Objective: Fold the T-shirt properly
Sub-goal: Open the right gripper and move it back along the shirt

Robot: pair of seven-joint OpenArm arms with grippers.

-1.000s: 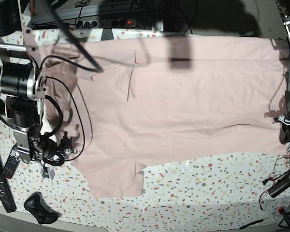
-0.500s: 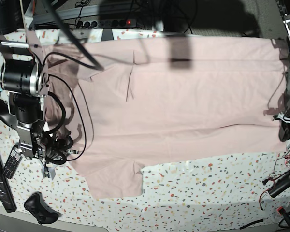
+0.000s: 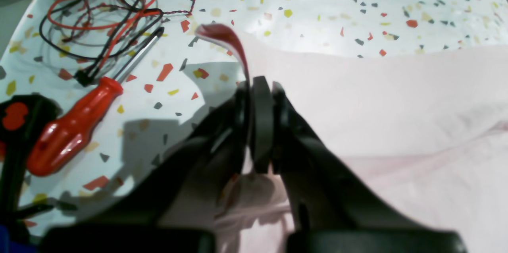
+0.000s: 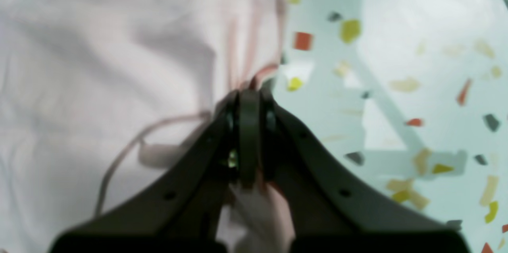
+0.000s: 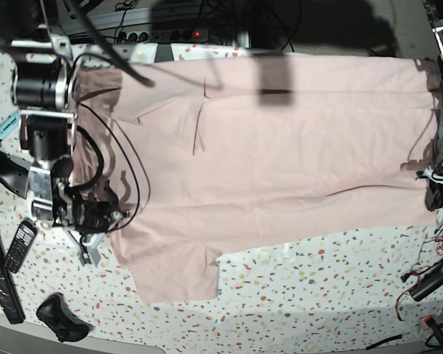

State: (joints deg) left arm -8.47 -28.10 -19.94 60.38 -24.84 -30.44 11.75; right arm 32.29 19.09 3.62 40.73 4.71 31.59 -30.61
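Right now my left tool (image 3: 254, 86) is clenched on the hem edge of the T-shirt (image 5: 280, 147); through its wrist view I see a reddish sliver of cloth curling up out of the pinched tips. Just to that tool's left, on the speckled table (image 3: 357, 6), lies a red-handled screwdriver (image 3: 71, 130), and beyond it a tangle of red and black wires (image 3: 99, 14). My right tool (image 4: 248, 98) is clamped too, with pink fabric bunched between its tips at the shirt's edge, bare table to its right. From the base view, the T-shirt lies spread flat between the two tools, plain pink side up. Beside the right tool's arm I can see a phone (image 5: 20, 245) and a dark controller (image 5: 61, 318).
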